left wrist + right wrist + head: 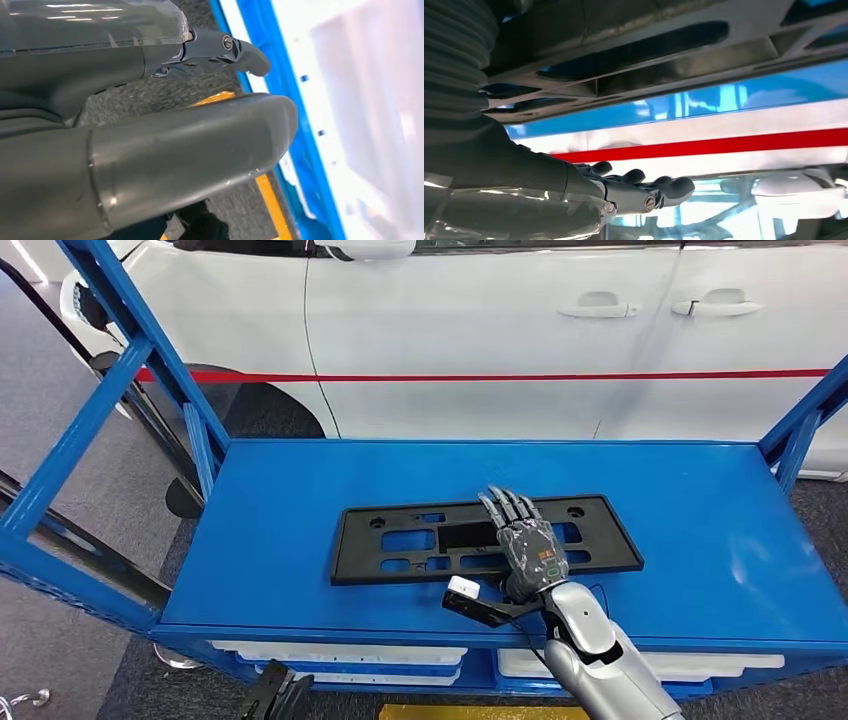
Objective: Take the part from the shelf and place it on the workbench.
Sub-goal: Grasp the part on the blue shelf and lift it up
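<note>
The right hand (527,545) is held flat, fingers straight and close together, over the black part (400,540), which extends to either side beneath it on the blue shelf (700,540); nothing is gripped

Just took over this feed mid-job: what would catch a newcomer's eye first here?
The long black part lying flat mid-shelf on the blue shelf, with the right hand held above its right-hand half, fingers stretched out. Behind the shelf stands a white car with a red stripe along its doors.
</note>
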You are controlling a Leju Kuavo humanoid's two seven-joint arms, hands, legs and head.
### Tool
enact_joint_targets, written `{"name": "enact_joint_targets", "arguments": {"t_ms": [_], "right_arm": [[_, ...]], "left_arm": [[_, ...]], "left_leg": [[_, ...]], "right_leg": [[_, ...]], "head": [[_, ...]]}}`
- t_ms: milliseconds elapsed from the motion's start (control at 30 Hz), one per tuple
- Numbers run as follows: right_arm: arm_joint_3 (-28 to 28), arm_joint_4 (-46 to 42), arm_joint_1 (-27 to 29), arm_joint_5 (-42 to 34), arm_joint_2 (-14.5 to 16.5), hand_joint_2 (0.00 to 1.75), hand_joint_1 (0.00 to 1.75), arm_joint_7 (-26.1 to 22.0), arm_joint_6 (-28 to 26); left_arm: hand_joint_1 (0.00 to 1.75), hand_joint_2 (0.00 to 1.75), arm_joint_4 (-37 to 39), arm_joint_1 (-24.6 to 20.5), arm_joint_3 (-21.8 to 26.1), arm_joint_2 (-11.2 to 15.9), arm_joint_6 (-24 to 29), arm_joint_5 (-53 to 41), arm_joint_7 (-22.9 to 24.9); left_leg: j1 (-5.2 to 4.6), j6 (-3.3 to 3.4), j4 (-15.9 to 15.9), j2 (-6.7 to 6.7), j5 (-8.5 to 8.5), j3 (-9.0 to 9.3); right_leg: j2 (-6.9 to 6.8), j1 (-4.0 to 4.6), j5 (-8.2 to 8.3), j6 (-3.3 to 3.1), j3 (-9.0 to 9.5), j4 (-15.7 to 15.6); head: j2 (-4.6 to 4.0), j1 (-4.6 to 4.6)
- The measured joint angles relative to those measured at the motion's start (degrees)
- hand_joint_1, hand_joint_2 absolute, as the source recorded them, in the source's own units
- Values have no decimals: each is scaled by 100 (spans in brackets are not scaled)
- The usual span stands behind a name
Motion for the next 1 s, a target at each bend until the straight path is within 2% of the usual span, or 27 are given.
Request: {"name": "enact_joint_targets", "arguments": {"t_ms": [67, 100, 133, 200, 233, 267, 300, 367, 433, 467, 533, 567, 600, 633, 667, 733, 767, 800, 900, 967, 1000], "right_arm": [[6, 18, 0, 14, 4, 175, 175, 30, 9], [9, 30, 3, 19, 5, 175, 175, 39, 12], [10, 41, 4, 24, 5, 175, 175, 47, 14], [10, 52, 3, 29, 5, 175, 175, 54, 16], [10, 55, 2, 29, 5, 175, 175, 56, 17], [10, 58, 2, 29, 5, 175, 175, 57, 18], [10, 63, 5, 29, 5, 175, 175, 58, 20], [10, 70, 9, 29, 5, 175, 175, 58, 21], [10, 73, 7, 28, 3, 175, 175, 61, 24], [10, 74, 6, 26, 1, 175, 175, 63, 25], [10, 81, 20, 18, -3, 175, 175, 66, 31], [10, 84, 35, 13, -5, 175, 175, 66, 34], [10, 85, 48, 8, -6, 175, 175, 64, 35], [10, 85, 56, 2, -6, 175, 175, 63, 33], [10, 81, 60, -3, -6, 175, 175, 63, 28], [9, 63, 60, -18, -6, 175, 175, 69, 13], [5, 44, 65, -30, -6, 175, 175, 74, 3], [-5, 18, 73, -52, -6, 175, 175, 79, -11], [-101, -111, 117, -263, -8, 175, 175, 46, -96], [-252, -289, 134, -626, -5, 175, 175, -75, -215], [-353, -406, 139, -856, 1, 175, 175, -154, -268]], "left_arm": [[0, 0, 2, 6, -2, -1, 5, 0, -1], [0, 0, 4, 10, -2, -1, 8, 0, -2], [0, 0, 5, 11, -2, 0, 12, 0, -4], [0, 0, 7, 6, -2, 2, 23, 0, -9], [0, 0, 7, 0, -2, 3, 29, 0, -11], [0, 0, 7, -6, -2, 3, 33, 0, -11], [0, 0, 7, -7, -3, 4, 37, 0, -13], [0, 0, 9, -4, -4, 3, 54, 0, -20], [0, 0, 10, -6, -5, 3, 102, -8, -43], [0, 0, 11, -13, -7, 2, 134, -14, -55], [0, 0, 11, -21, -9, 2, 181, -24, -68], [0, 0, 11, -21, -9, 2, 207, -27, -69], [0, 0, 11, -20, -10, 1, 240, -30, -70], [0, 0, 12, -20, -12, -1, 294, -36, -69], [0, 0, 13, -22, -14, -3, 367, -49, -65], [0, 0, 12, -30, -20, -14, 564, -85, -59], [0, 0, 11, -34, -24, -18, 663, -108, -64], [0, 0, 11, -36, -28, -22, 747, -125, -76], [0, 0, 11, -33, -43, -23, 837, -145, -163], [0, 87, 11, -20, -47, -21, 796, -120, -244], [0, 131, 11, -7, -47, -21, 763, -101, -277]], "left_leg": [[18, -42, 645, 1, -244, -399], [23, -44, 749, 1, -228, -504], [25, -38, 624, 2, -84, -499], [25, -5, -129, 3, 398, -228], [10, 14, -493, 4, 544, -93], [-7, 40, -726, 3, 612, -7], [-25, 70, -822, 0, 624, 21], [-33, 140, -851, -8, 674, 35], [-8, 206, -922, 0, 761, 73], [6, 233, -954, 7, 787, 86], [-3, 264, -959, 15, 792, 82], [-8, 267, -954, 15, 787, 79], [-11, 268, -948, 14, 780, 79], [-12, 265, -938, 11, 769, 84], [-10, 257, -923, 7, 753, 92], [-19, 220, -860, -4, 699, 94], [-28, 195, -831, -9, 675, 86], [-37, 171, -808, -13, 656, 77], [-29, 92, -782, -15, 617, 75], [-11, 25, -501, -11, 416, -36], [4, -6, -197, -8, 242, -170]], "right_leg": [[2, 2, -19, -15, 8, 5], [5, 2, -28, -14, 14, 8], [8, 2, -39, -8, 29, 12], [12, 1, -62, 12, 72, 15], [14, 4, -68, 31, 87, 15], [14, 6, -70, 58, 86, 15], [14, 7, -71, 91, 81, 13], [13, 11, -68, 169, 76, 1], [11, 9, -161, 230, 37, 106], [10, 6, -295, 252, -57, 313], [9, -10, -651, 282, -388, 1011], [9, -14, -772, 294, -556, 1350], [8, -17, -789, 304, -651, 1528], [8, -19, -693, 308, -641, 1492], [6, -22, -508, 306, -518, 1234], [4, -16, -175, 280, -150, 472], [6, -12, -102, 255, -26, 213], [10, -1, -94, 228, 32, 83], [15, 10, -99, 131, 50, 50], [7, -15, -83, 61, 74, 15], [4, -21, -81, 39, 80, 8]], "head": [[1, -1], [1, -2], [1, -2], [0, -2], [0, -1], [0, 0], [0, 0], [0, 1], [0, 3], [0, 3], [0, 4], [0, 3], [0, 3], [0, 3], [0, 3], [0, 3], [0, 2], [1, 1], [1, -1], [0, -3], [0, -4]]}}
